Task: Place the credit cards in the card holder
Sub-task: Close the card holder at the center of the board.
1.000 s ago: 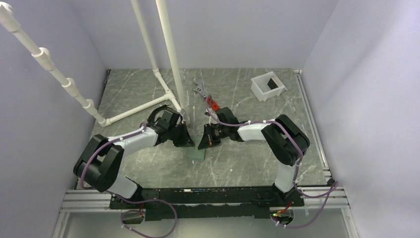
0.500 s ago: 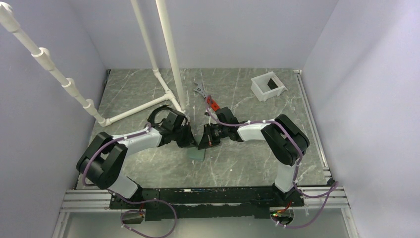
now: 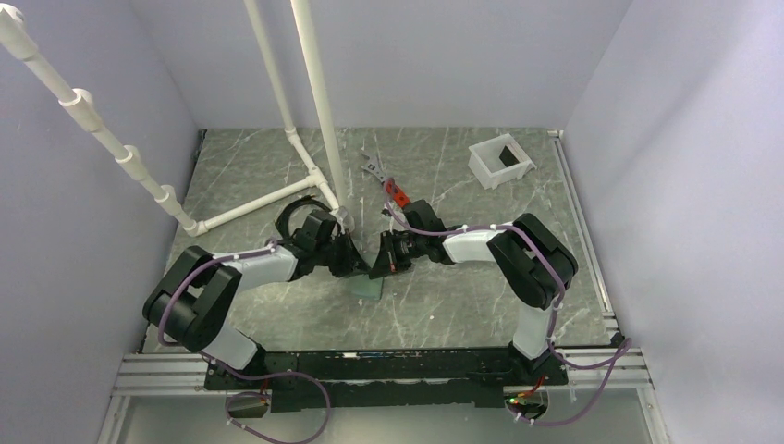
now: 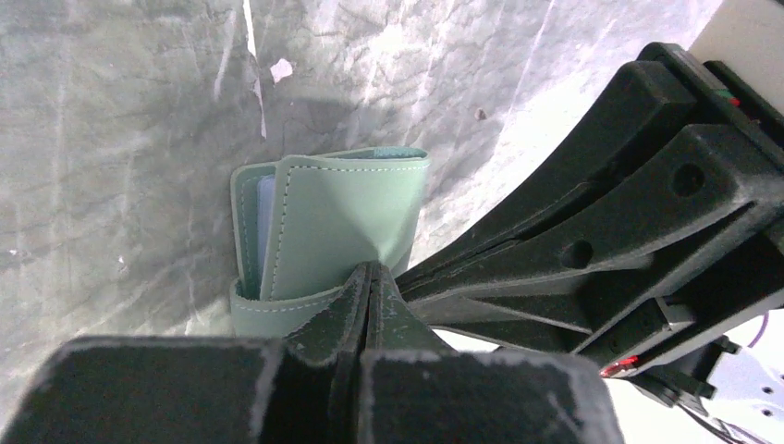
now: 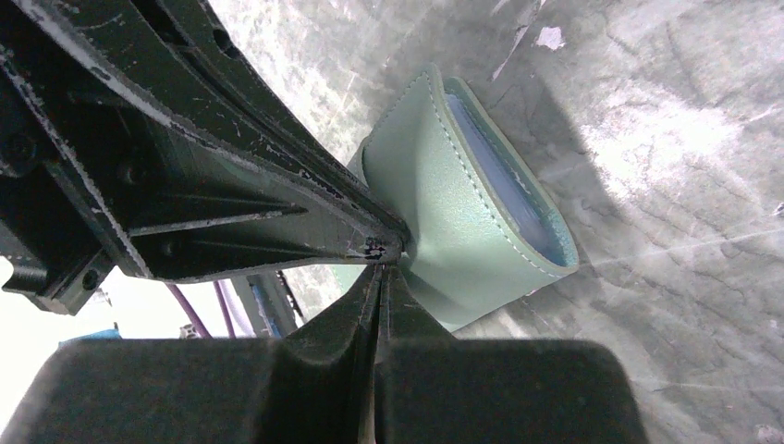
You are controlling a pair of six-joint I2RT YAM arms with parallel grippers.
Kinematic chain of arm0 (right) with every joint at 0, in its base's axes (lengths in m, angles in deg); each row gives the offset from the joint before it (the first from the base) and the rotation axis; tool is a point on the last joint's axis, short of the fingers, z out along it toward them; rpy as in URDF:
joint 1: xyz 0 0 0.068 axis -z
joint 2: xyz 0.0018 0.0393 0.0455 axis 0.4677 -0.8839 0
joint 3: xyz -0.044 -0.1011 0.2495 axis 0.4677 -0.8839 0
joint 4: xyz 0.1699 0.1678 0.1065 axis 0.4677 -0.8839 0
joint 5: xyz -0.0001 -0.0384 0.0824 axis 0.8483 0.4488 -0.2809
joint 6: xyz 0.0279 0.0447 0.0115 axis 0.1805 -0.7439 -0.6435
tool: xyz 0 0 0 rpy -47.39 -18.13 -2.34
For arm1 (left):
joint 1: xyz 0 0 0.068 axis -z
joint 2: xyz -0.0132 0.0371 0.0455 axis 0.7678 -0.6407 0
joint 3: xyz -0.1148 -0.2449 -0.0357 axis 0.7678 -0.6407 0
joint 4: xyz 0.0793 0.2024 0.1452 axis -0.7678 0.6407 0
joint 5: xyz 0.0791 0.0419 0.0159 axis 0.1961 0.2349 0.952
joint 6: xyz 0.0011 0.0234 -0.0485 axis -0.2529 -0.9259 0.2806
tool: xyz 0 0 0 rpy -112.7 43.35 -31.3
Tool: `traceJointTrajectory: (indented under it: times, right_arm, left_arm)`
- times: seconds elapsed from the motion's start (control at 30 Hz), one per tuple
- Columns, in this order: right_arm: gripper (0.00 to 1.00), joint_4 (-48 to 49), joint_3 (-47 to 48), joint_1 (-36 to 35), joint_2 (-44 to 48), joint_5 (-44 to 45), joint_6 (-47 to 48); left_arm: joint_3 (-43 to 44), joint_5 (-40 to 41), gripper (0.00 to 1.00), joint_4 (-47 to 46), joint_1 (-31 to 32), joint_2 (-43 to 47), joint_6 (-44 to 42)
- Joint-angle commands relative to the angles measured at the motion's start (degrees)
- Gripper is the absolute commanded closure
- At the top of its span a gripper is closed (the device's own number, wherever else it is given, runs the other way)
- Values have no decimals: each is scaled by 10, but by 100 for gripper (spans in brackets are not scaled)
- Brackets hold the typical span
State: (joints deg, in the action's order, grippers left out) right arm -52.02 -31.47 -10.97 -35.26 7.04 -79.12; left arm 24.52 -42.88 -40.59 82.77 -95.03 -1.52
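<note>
Likely closing stage. Holder (image 3: pixel 367 287) on bench (image 3: pixel 462 310) between arms, half folded, blue card (image 5: pixel 504 166) inside; tan card not seen. Left pincer (image 4: pixel 370 275) and right pincer (image 5: pixel 381 268) both together, tips against flap. Next, probably: press flap flat without sliding holder.
</note>
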Motion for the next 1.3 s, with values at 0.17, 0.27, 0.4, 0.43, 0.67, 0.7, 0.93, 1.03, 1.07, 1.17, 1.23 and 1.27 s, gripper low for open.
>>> traceJointTrajectory:
  times: [0.17, 0.27, 0.4, 0.43, 0.67, 0.7, 0.93, 1.03, 1.07, 1.17, 1.23, 1.27]
  right_arm:
    - [100, -30, -9, -18, -25, 72, 30]
    - [100, -31, -9, -18, -26, 73, 30]
    - [100, -30, -8, -18, -29, 70, 29]
    - [100, -32, -6, -18, -29, 70, 31]
    - [99, -16, -3, -8, -15, 41, 3]
    - [99, -15, -1, -8, -15, 39, -1]
    - [95, -16, 9, -6, -16, 28, -13]
    - [91, -30, 16, -7, -7, 33, -6]
    - [91, -35, 19, -8, -4, 38, -3]
    - [90, -47, 25, -10, -5, 44, 7]
    - [90, -44, 24, -11, -8, 41, 6]
    - [90, -42, 23, -11, -9, 40, 6]
  left_arm:
    - [-101, -43, 100, -143, -16, -46, 45]
    - [-131, -49, 100, -184, -17, -57, 57]
    - [-142, -79, 100, -239, -17, -81, 66]
    - [-136, -87, 100, -234, -15, -78, 62]
    - [-38, -45, 76, 6, -5, 88, -22]
    - [-26, -38, 70, 44, -6, 106, -28]
    - [-16, -19, 50, 129, -6, 175, -17]
    - [-18, -3, 44, 138, -6, 176, -13]
    - [-11, 9, 42, 146, -6, 172, -18]
    - [23, 62, 42, 193, -1, 148, -47]
    - [52, 111, 43, 232, 15, 127, -64]
    - [63, 134, 43, 248, 26, 119, -69]
